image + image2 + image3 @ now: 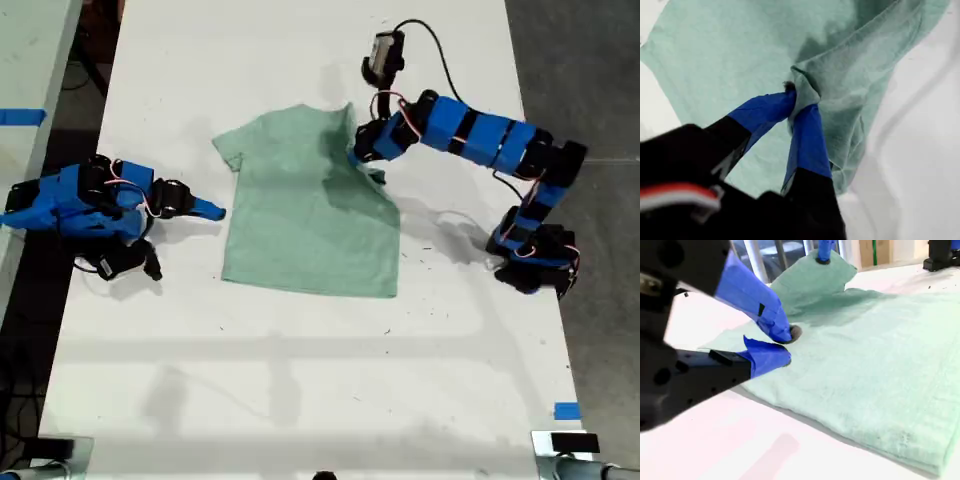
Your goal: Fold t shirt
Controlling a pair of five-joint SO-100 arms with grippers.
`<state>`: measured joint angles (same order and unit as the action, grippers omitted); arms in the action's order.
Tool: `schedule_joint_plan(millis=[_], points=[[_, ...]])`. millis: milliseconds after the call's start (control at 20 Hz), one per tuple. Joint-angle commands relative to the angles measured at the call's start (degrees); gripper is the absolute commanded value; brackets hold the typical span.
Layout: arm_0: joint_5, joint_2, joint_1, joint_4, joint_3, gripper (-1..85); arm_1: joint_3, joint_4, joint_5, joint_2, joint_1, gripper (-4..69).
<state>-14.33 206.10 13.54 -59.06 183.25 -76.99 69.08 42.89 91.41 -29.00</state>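
Pinched cloth fills my first end effector (799, 107), clamped on the t shirt (305, 205) sleeve to carry it inward. Mid-counter (300, 380) it lies; my second end effector (782, 342), slightly parted and empty, waits beside its edge.

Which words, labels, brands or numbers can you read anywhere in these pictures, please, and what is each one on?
None: no view shows any readable text.
The t shirt is plain, with no print or visible label.
The blue tape on the table is blank.
My first hand and my second hand show only plain blue tape.
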Motion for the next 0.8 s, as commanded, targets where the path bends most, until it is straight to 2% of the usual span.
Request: schedule_joint_plan(millis=[0, 100, 150, 250, 300, 400, 550, 750], points=[[-0.26, 0.44, -0.97, -0.09, 0.44, 2.9, 3.78, -4.83, -1.58, -1.93, 5.1, 1.7], [-0.26, 0.44, -0.97, -0.09, 0.44, 2.9, 4.22, -7.65, -1.58, -5.1, 7.65, 3.9], [-0.26, 0.44, -0.97, -0.09, 0.44, 2.9, 5.45, -7.65, -1.05, -5.8, 8.44, 15.4], [-0.26, 0.44, -0.97, -0.09, 0.44, 2.9, 7.56, -2.72, -1.32, -3.6, 7.29, 19.2], [-0.26, 0.44, -0.97, -0.09, 0.44, 2.9, 6.86, -0.44, -1.32, -0.44, 5.62, 18.8], [-0.26, 0.44, -0.97, -0.09, 0.44, 2.9, 1.32, 3.43, -1.49, 9.32, 2.46, 0.5], [-0.26, 0.44, -0.97, -0.09, 0.44, 2.9, -18.02, 4.75, -3.96, 31.29, 2.37, 0.6], [-0.26, 0.44, -0.97, -0.09, 0.44, 2.9, -55.55, 0.7, -12.83, 62.67, 9.84, 0.6]])
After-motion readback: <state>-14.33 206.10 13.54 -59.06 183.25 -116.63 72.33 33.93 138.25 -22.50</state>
